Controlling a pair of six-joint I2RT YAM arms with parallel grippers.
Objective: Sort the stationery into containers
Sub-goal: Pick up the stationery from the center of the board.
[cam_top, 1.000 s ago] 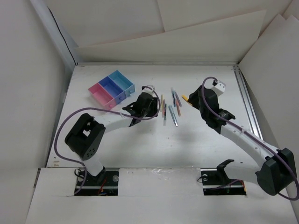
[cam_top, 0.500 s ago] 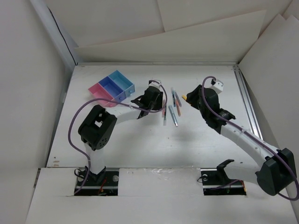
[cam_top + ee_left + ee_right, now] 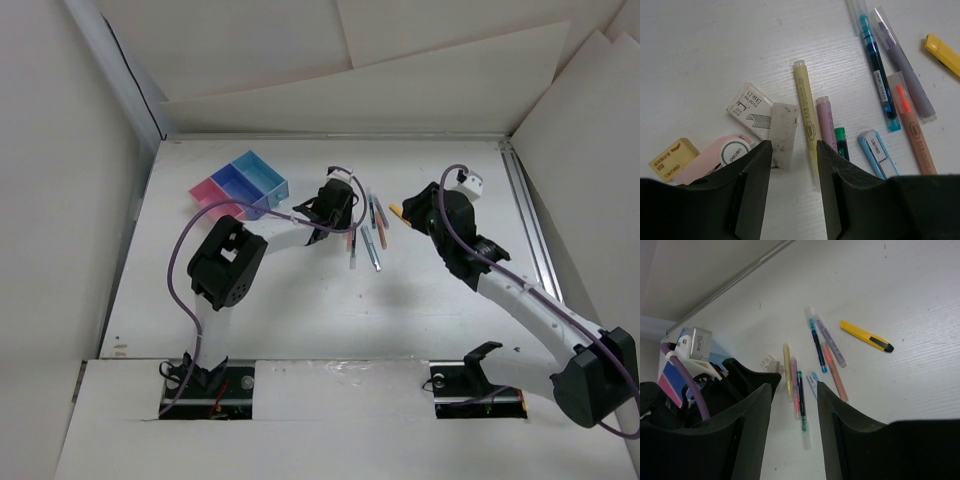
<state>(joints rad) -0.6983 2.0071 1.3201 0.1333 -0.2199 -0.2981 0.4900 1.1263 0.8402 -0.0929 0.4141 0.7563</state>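
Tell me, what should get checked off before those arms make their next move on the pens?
1. Left fingers open and holding nothing: ok.
2. Only one piece in their gap: not ok. The whitish eraser and the yellow pen both lie there.
3. Right fingers open and holding nothing: ok.
4. Containers open on top and uncovered: ok.
5. The two sets of fingers apart from each other: ok. The loose pens lie between them in the top view.
6. Whether the left fingers touch the table: cannot tell.
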